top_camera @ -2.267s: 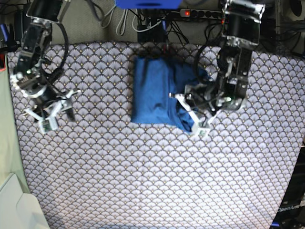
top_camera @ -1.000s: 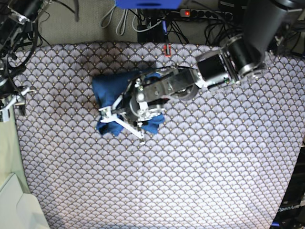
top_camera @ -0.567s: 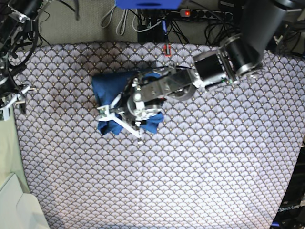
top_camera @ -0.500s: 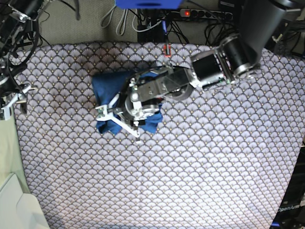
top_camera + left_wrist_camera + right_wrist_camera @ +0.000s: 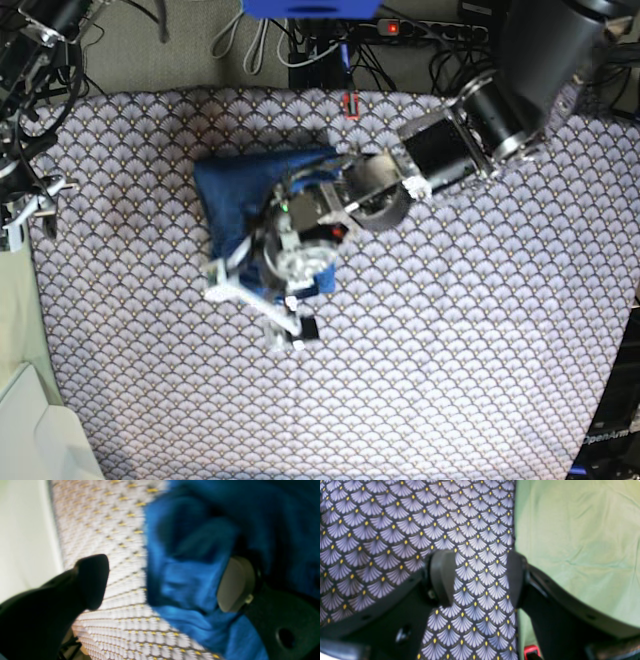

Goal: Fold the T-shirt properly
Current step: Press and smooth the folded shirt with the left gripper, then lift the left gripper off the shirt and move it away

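T-shirt: we see the blue T-shirt (image 5: 235, 190) lying as a compact bundle on the scale-patterned tablecloth (image 5: 450, 350), left of centre toward the far side in the base view.
Left gripper: our left gripper (image 5: 252, 308) sits at the bundle's near edge, jaws spread wide; in its wrist view the cloth lies between the fingers but nothing pinches it, so we hold nothing.
Right gripper: our right gripper (image 5: 477, 580) hangs at the tablecloth's border beside a pale green sheet (image 5: 577, 537), jaws well apart and empty.
Step in hand: we judge this the release after laying a fold over.
Doing it well: we should lift straight clear so no finger drags the top layer, then check that the near edge lies flat; it looks rumpled.
Risk: a snagged fold would undo the bundle.
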Tool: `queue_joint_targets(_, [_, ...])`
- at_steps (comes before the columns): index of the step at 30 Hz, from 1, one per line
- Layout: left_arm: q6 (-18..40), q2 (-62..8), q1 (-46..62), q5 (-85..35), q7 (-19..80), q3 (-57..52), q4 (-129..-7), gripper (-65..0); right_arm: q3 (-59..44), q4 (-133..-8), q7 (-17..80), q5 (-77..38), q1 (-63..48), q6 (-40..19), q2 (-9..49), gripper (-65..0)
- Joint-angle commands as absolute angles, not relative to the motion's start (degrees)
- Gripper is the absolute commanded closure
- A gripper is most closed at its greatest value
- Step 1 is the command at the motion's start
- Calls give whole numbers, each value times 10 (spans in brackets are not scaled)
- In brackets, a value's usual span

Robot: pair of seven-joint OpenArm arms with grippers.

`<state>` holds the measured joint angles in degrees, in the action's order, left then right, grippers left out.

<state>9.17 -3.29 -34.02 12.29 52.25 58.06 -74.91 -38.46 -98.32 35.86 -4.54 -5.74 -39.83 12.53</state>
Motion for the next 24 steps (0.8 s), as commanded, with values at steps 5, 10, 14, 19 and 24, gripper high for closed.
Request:
queue_joint_targets(5, [87,-29,-338,136,516,441,-829,-650,-387,-992,343,-53,-53,-400,128,-337])
queue_joint_targets(10, [87,-55,-323,132,516,402,-864,-650,-386,-990,343,-53,-53,-400,118,-337])
queue_joint_targets(14, [88,-69,-299,136,517,397,-869,-650,-384,-990,343,-54,-53,-400,112,-338])
queue_joint_targets(19, [88,-127,-260,131,560,315,-912,-650,-372,-995,343,-55,-52,-400,90,-340])
queue_joint_targets(24, [88,-211,-175,131,582,166,-963,-650,-304,-995,343,-57,-52,-400,76,-337])
